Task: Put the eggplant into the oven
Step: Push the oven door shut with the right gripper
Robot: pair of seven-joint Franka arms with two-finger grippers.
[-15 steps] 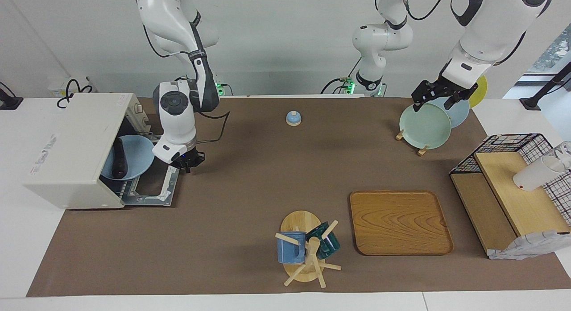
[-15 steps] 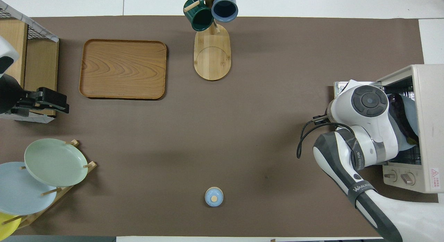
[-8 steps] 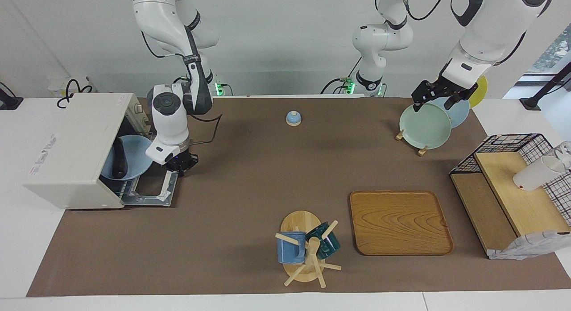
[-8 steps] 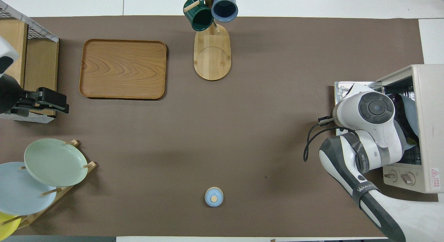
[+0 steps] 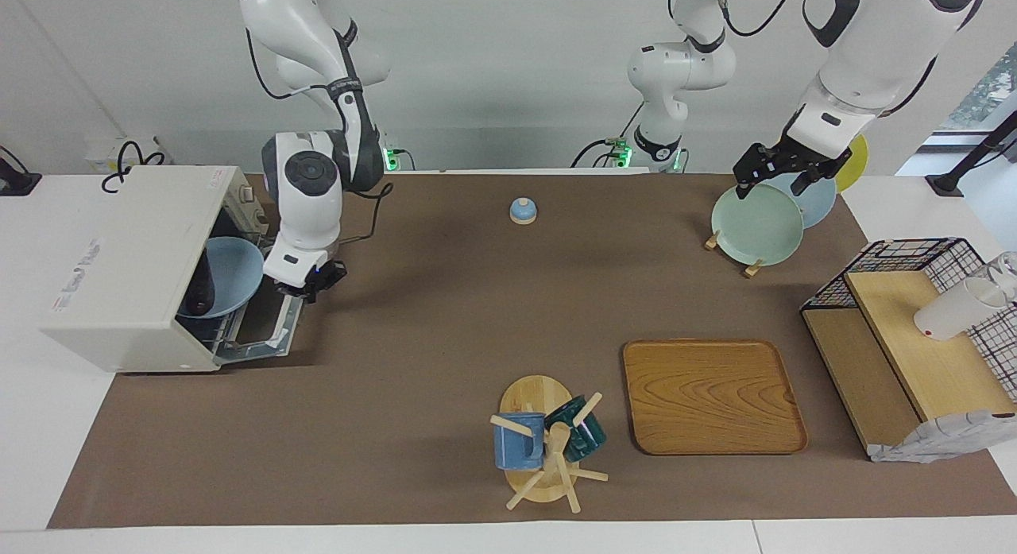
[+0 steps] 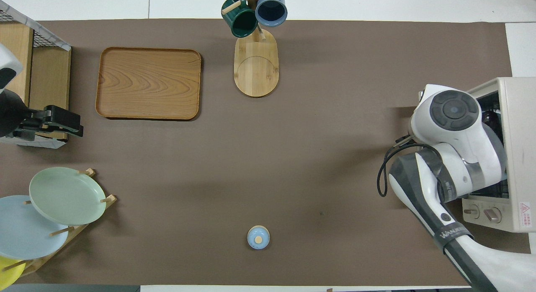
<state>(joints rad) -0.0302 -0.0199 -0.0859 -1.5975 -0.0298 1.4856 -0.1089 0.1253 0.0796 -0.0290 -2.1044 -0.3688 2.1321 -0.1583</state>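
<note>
Closing the oven [image 5: 127, 260] door [image 5: 266, 325]. The eggplant [image 5: 200, 288] lies on a blue plate [image 5: 234, 276] inside. My right end effector [image 5: 311, 282], fingers shut, lifts the door's edge; I should push evenly. My left end effector [image 5: 783, 168] waits open over the plate rack [image 5: 731, 252].

Right claw [image 5: 311, 287] shut, wrist bent low; left claw [image 5: 783, 172] raised, apparently spread open, arm waiting.
</note>
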